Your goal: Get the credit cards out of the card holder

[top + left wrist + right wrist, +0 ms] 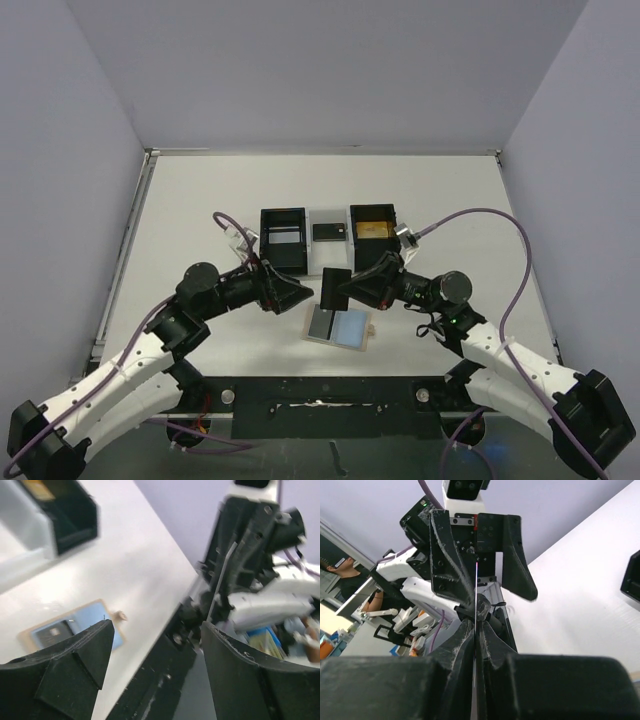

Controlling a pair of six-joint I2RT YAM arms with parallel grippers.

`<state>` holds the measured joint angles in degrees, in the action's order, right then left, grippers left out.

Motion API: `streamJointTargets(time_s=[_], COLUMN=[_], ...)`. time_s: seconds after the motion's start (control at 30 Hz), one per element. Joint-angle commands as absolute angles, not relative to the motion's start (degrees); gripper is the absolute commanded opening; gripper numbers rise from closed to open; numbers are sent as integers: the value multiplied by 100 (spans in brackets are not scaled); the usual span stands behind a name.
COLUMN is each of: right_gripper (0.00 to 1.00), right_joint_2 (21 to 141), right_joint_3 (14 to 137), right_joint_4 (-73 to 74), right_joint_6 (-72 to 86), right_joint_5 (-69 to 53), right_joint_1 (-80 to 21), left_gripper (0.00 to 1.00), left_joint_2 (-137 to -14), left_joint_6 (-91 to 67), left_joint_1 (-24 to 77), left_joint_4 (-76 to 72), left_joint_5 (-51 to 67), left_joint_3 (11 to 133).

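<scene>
The right hand [476, 632] is clenched on a thin dark credit card [335, 288], which it holds on edge above the worktop [200, 200]; in its own wrist view the card shows only as a fine line pinched between the two fingers. Facing it, the left hand [298, 297] is released, jaws spread wide with nothing between them, and sits just beside the card's free side without touching it.

Below the two hands, the card holder [340, 328] lies open and flat near the middle of the worktop's near edge, blue-grey panels up. A darker patch on one panel may be another card in its pocket, though that cannot be told for certain.

Beyond it, toward the middle of the worktop, stands the three-compartment tray [283, 262].

This looks like the removal step for one card: it is out of the holder and carried by the right hand alone. The next move probably calls for setting it down clear of the holder, perhaps in the tray. After that, the holder's panels need checking for a remaining card.
</scene>
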<state>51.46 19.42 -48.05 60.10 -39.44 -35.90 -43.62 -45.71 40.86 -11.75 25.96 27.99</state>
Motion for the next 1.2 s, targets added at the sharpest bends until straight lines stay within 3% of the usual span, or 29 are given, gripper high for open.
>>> streamJointTargets(time_s=[0.0, 0.13, 0.33, 0.5, 0.73, 0.9, 1.17], right_gripper=[1, 1, 0, 0, 0, 1, 0], right_joint_2=[4912, 4861, 4976, 5131, 5510, 6118, 7681], right_joint_3=[1789, 1788, 1987, 2816, 3937, 4651, 5679], right_joint_4=[-5176, -5087, -4708, -2854, -691, 78, 394], right_joint_6=[6107, 6098, 5785, 4663, 2681, 1110, -1441], right_joint_5=[-3906, -3956, -3985, -3501, -1983, -657, 558], right_joint_1=[-3342, -3243, -3210, -3212, -3303, -3581, -4200], left_gripper=[71, 71, 72, 81, 84, 84, 83], left_joint_2=[-3707, -3429, -3601, -4263, -5127, -5426, -5903], left_joint_6=[-4288, -4305, -4099, -4055, -3455, -2743, -2397], left_joint_1=[4039, 4026, 4017, 3825, 2049, 1125, 278], left_joint_4=[539, 1810, 2284, 2819, 2876, 2909, 2681], left_joint_5=[312, -922, -1177, -1132, 1146, 2536, 2707], left_joint_3=[3296, 3514, 3716, 4166, 4378, 4531, 4531])
